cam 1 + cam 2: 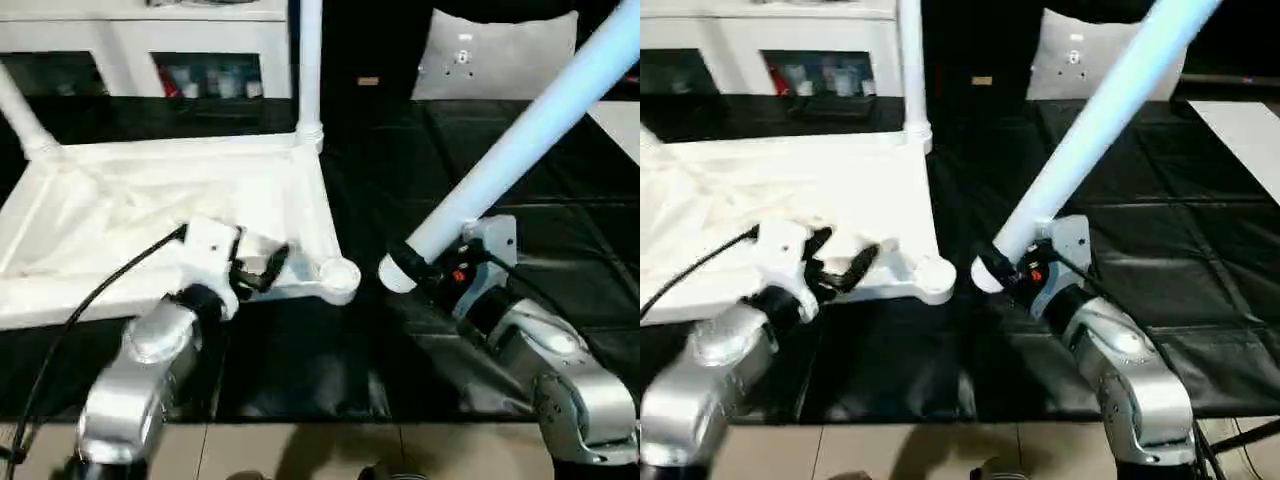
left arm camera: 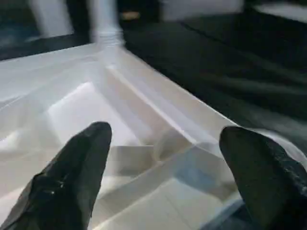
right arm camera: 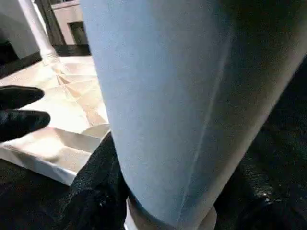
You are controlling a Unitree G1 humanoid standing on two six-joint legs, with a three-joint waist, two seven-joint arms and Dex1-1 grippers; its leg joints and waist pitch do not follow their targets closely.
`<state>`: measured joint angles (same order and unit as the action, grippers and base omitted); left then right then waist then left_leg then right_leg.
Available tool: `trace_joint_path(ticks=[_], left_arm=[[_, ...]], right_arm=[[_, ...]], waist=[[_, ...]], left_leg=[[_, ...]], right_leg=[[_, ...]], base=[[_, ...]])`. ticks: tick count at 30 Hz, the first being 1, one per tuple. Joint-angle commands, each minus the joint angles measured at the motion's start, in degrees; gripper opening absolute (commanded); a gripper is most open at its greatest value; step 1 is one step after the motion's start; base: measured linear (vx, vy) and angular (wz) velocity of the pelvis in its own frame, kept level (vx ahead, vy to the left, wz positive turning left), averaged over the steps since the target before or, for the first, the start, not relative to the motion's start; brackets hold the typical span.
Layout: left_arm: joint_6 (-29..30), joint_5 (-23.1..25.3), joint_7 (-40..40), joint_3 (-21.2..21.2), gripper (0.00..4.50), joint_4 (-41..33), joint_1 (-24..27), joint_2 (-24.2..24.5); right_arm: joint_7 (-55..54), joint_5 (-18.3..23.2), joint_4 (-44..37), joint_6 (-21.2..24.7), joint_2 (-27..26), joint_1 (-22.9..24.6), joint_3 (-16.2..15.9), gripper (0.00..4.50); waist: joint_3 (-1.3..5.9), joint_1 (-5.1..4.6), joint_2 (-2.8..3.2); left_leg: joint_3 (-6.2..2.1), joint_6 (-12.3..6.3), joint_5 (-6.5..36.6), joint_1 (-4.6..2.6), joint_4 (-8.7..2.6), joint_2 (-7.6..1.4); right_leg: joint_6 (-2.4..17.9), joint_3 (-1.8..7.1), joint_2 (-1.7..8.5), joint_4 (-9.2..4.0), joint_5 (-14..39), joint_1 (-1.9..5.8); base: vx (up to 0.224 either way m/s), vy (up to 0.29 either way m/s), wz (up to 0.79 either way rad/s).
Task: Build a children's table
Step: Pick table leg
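The left gripper (image 1: pixel 262 268) spreads its black fingers over the upturned white plastic ribbed table top (image 1: pixel 120 215) on black matting (image 1: pixel 560 200), while the right gripper (image 1: pixel 432 268) clamps a long white tapered leg (image 1: pixel 520 140) beside the empty corner socket (image 1: pixel 340 275)

You lose the upper end of the held leg (image 1: pixel 520 140) past the picture's top right corner, so its tip is out of sight. The standing leg (image 1: pixel 309 60) at the tabletop's far corner is cut off by the top edge as well. The tabletop (image 1: pixel 120 200) runs off the left side, leaving its near-left corner hidden. In your right wrist view, the fingers (image 3: pixel 96 187) are mostly buried behind the leg. Items on the shelf (image 1: pixel 210 80) behind are probably bottles, too blurred to tell.
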<state>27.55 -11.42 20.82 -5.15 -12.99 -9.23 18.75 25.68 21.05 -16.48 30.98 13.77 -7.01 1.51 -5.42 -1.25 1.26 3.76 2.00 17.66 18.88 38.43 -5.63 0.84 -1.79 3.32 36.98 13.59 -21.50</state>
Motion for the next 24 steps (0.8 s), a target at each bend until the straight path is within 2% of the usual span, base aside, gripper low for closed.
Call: trace_joint_path(ticks=[1,2,3,4,5,6,8,10,11,13,15,16,19,20,21,22,24], left_arm=[[0.6,2.3,5.8,-2.9,4.39,4.1,-2.5,3.9],[0.4,2.9,7.1,-3.4,4.45,5.4,-3.4,5.0],[-0.2,2.7,9.6,-3.7,4.48,7.0,-4.5,6.5],[-0.4,2.0,12.4,-4.0,4.16,8.3,-5.5,7.7],[-1.0,1.4,14.8,-4.4,3.96,9.1,-6.1,8.7],[-3.5,1.2,20.9,-5.9,3.83,10.9,-7.5,11.4],[-5.1,1.2,23.7,-6.6,3.83,11.9,-8.2,12.3],[-9.4,2.3,31.2,-9.8,3.66,15.6,-10.9,14.8],[-9.8,2.6,32.0,-10.3,3.51,16.2,-11.4,15.0],[-12.3,3.0,36.6,-12.1,3.4,22.6,-15.8,14.3],[-14.3,3.2,38.9,-12.6,3.2,27.4,-18.8,13.0],[-15.2,3.1,40.3,-12.7,3.06,29.8,-20.2,12.4],[-18.9,5.0,42.3,-13.5,2.94,37.8,-24.5,11.3],[-19.5,5.2,42.7,-13.6,2.69,39.7,-25.5,11.1],[-20.0,5.3,43.4,-13.7,2.69,41.8,-26.7,10.9],[-20.3,5.3,44.4,-13.9,2.56,43.6,-27.6,10.9],[-21.2,5.6,45.8,-14.3,2.4,46.7,-29.0,10.7]], right_arm=[[1.0,-0.2,1.5,-2.4,0.2,-1.6,-0.5,1.93],[1.2,-0.3,1.9,-2.9,0.1,-2.0,-0.6,1.93],[0.8,-0.5,2.3,-3.9,-0.3,-2.4,-0.6,1.93],[0.4,-0.1,2.4,-2.5,-0.2,-2.8,-0.4,1.93],[0.4,0.3,2.3,-1.0,-0.1,-3.0,-0.4,1.93],[0.9,0.5,2.2,0.1,0.3,-3.1,-0.6,1.93],[1.6,0.7,2.1,0.0,0.5,-3.0,-0.8,1.93],[3.6,0.9,2.0,-1.2,1.1,-2.4,-1.6,1.93],[3.8,0.9,2.0,-1.3,1.2,-2.3,-1.7,1.93],[4.9,0.4,2.9,-2.5,2.0,-2.1,-2.6,1.93],[5.3,0.1,3.3,-2.8,2.3,-2.0,-2.9,1.93],[5.4,0.1,3.3,-2.7,2.3,-1.9,-3.1,1.93],[5.6,0.1,3.0,-2.4,2.0,-1.8,-3.4,1.93],[5.7,0.1,2.8,-2.2,1.9,-1.8,-3.4,1.93],[5.7,0.1,2.9,-2.3,1.9,-1.8,-3.4,1.93],[5.8,0.1,2.9,-2.2,1.9,-1.7,-3.6,1.93],[5.8,0.1,3.0,-2.2,2.1,-1.5,-3.9,1.93]], waist=[[2.73,0.0,1.1],[2.71,-0.14,0.5],[2.78,-0.15,1.02],[2.86,-0.23,0.6],[2.84,-0.17,0.63],[2.95,-0.05,0.71],[3.02,-0.11,1.1],[3.29,0.0,1.18],[3.29,0.0,1.18],[3.46,0.01,1.24],[3.57,0.15,1.23],[3.67,0.1,1.22],[3.95,-0.07,1.19],[4.1,-0.14,0.97],[4.03,-0.09,1.06],[4.08,-0.11,0.81],[4.18,-0.06,0.87]], left_leg=[[-0.86,-8.12,-7.4,0.48,-5.05,-4.77],[-0.72,-7.87,-5.7,0.48,-5.26,-4.73],[-0.76,-6.89,-4.3,0.57,-5.37,-4.67],[-0.64,-6.15,-4.1,0.84,-5.48,-4.63],[-0.65,-5.89,-4.5,0.95,-5.58,-4.63],[-0.55,-5.67,-5.2,0.88,-5.65,-4.55],[-0.42,-5.15,-5.5,0.99,-5.63,-4.76],[-0.35,-5.22,-5.6,1.03,-5.75,-4.75],[-0.28,-5.23,-5.6,1.02,-5.8,-4.73],[-0.24,-4.89,-6.9,1.12,-5.77,-4.97],[-0.01,-4.68,-7.0,1.07,-5.76,-4.76],[-0.13,-4.17,-7.5,1.36,-5.86,-4.94],[-0.07,-3.53,-8.0,1.62,-5.81,-4.96],[0.06,-3.33,-8.3,1.57,-5.73,-4.9],[0.09,-3.25,-8.3,1.59,-5.76,-4.85],[0.26,-3.23,-8.3,1.54,-5.78,-4.81],[0.35,-3.09,-8.8,1.39,-5.84,-5.03]], right_leg=[[16.2,2.9,4.81,-4.26,1.9,3.0],[15.9,2.94,4.67,-4.67,3.3,2.93],[15.7,2.97,4.71,-4.56,4.4,3.12],[15.5,3.09,4.81,-4.7,4.6,3.39],[15.4,3.11,4.8,-4.7,4.5,3.47],[15.3,3.08,4.68,-4.83,4.2,3.31],[15.9,3.02,4.77,-4.6,3.0,3.26],[16.0,3.0,4.73,-4.63,1.9,3.39],[16.0,2.99,4.69,-4.65,1.7,3.37],[16.7,2.81,4.81,-4.33,-0.8,3.48],[16.9,2.81,4.77,-4.62,-0.7,3.49],[17.2,2.75,4.88,-4.36,-1.7,3.85],[16.9,2.77,4.96,-4.36,-2.9,4.24],[16.7,2.86,4.98,-4.32,-3.4,4.32],[16.7,2.84,4.99,-4.4,-3.2,4.28],[16.5,2.9,4.94,-4.61,-2.8,4.27],[16.9,2.9,5.02,-4.42,-3.6,4.2]], base=[[-0.053,-0.019,0.02],[-0.053,-0.019,0.01],[-0.054,-0.019,0.02],[-0.054,-0.019,0.02],[0.0,0.0,0.0],[0.0,0.0,0.0],[0.0,0.0,0.0],[0.0,0.0,0.0],[0.0,0.0,0.0],[0.0,0.0,0.0],[0.0,0.0,0.0],[0.0,0.0,0.0],[0.0,0.0,0.0],[0.0,0.0,0.0],[0.0,0.0,0.0],[0.0,0.0,0.0],[0.0,0.0,0.0]])
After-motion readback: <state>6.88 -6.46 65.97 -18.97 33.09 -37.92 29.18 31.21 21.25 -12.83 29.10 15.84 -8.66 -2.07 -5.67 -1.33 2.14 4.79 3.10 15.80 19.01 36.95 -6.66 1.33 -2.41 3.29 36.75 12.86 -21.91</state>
